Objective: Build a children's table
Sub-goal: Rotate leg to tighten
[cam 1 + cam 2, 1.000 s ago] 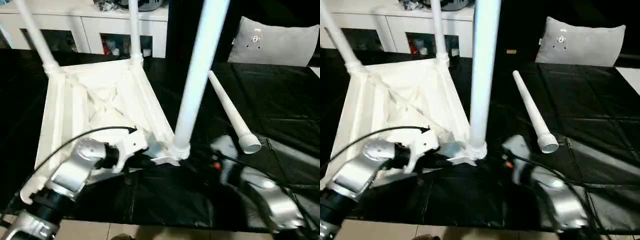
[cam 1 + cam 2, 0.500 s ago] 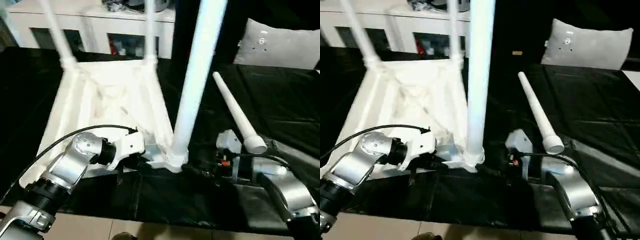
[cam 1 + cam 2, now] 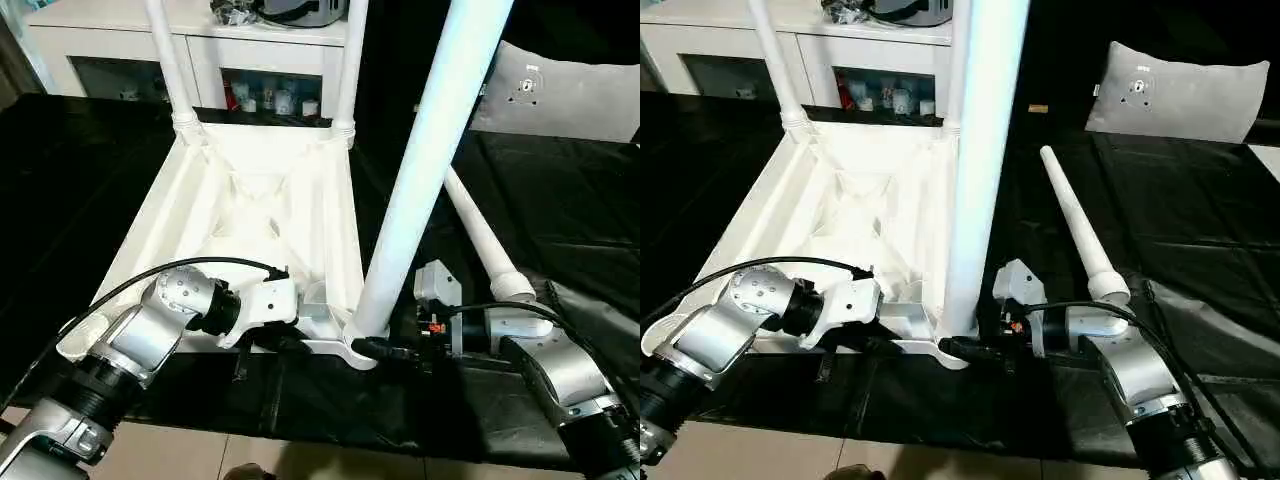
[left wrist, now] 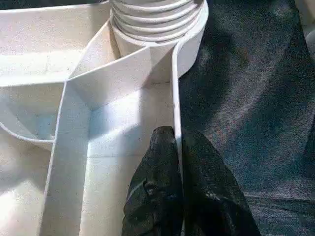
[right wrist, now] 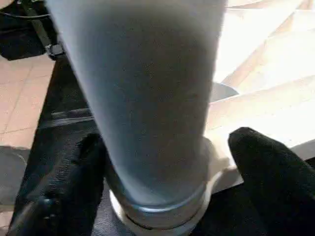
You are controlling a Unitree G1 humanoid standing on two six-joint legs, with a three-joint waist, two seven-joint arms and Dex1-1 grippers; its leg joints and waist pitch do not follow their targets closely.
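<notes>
The white plastic rectangular table top (image 3: 250, 215) lies upside down on the black sheet-covered surface (image 3: 560, 190), its ribbed underside facing up, near the front edge of that surface. Three long white tapered legs stand in its corner sockets: two at the far corners and the near leg (image 3: 425, 170) at the near right corner. The fourth white leg (image 3: 1078, 232) lies loose on the black surface, to the right of the top. The left arm reaches in low from the front left, and the left gripper (image 4: 175, 147) is closed tightly on the thin near rim of the top, one black finger (image 4: 157, 162) on each side of the wall. The right arm comes from the front right with its forearm level, and the right gripper (image 5: 162, 162) stands wide around the base of the near leg, its fingers (image 5: 270, 167) apart from the tube. Compared with one second ago, the right gripper has come in to the leg base, and its jaws are about as wide as before.
</notes>
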